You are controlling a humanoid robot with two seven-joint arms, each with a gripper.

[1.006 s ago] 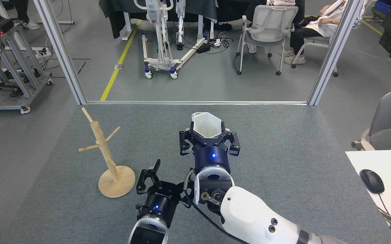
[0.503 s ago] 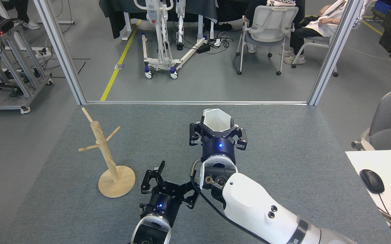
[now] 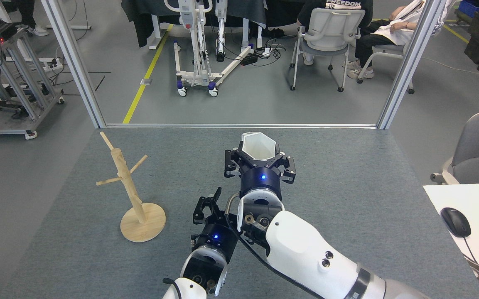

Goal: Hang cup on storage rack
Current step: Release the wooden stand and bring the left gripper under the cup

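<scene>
- Right gripper (image 3: 259,162) clamps the cup (image 3: 258,147) by its body, rim up, leaving the handle free for a peg.
- Storage rack (image 3: 129,187) stands well left, all pegs bare.
- Left gripper (image 3: 208,203): spread unclear, carrying nothing.

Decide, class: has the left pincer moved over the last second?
Yes. The left pincer has shifted rightward, away from the storage rack, which stayed put.

cup (image 3: 259,146) lower body hidden by right gripper (image 3: 259,162), left gripper (image 3: 211,203) jaws unclear
</scene>
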